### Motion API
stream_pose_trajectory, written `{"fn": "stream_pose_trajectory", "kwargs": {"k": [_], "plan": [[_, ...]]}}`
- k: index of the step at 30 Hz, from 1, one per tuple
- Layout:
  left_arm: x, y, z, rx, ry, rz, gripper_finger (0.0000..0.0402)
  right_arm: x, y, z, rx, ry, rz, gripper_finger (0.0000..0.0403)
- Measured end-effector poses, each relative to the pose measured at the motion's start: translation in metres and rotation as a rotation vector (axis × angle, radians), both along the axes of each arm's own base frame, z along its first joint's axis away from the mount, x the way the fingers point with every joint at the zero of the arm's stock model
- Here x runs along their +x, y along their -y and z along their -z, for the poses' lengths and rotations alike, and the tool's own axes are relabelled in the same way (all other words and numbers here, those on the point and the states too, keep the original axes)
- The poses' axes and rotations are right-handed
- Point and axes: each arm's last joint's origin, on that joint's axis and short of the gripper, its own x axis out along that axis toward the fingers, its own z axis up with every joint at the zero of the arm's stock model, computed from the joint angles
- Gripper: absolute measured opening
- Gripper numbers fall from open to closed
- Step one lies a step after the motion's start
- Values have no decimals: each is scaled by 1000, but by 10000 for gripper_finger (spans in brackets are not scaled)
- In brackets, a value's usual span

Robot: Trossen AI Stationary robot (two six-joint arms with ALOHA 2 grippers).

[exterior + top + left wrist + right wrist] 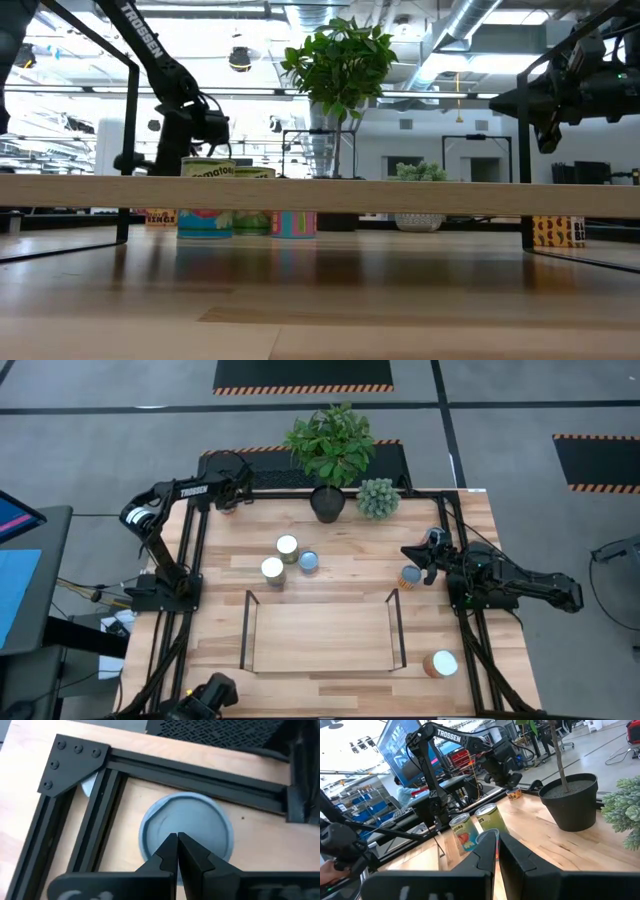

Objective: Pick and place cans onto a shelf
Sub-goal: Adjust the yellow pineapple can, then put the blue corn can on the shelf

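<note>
A grey-topped can [186, 827] is sitting at the table's far-left corner, directly below the left gripper [177, 851], whose fingers are pressing together, holding nothing. The right gripper [497, 851] is hovering, fingers narrowly parted, empty, above an orange-sided can [409, 576].

Three upright cans [287, 558] clustered well left of the right gripper [420, 565], orange-sided can [409, 576] just beside it, white-topped can [440, 663] nearer the front, empty light-wood shelf [320, 637] between.
</note>
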Motion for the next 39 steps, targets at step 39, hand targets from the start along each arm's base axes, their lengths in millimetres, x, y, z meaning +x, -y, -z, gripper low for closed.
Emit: {"fn": "stream_pose_trajectory", "kwargs": {"k": [39], "plan": [[39, 105, -117, -28, 189, 329, 0, 0, 0, 0, -8, -3, -1, 47]]}}
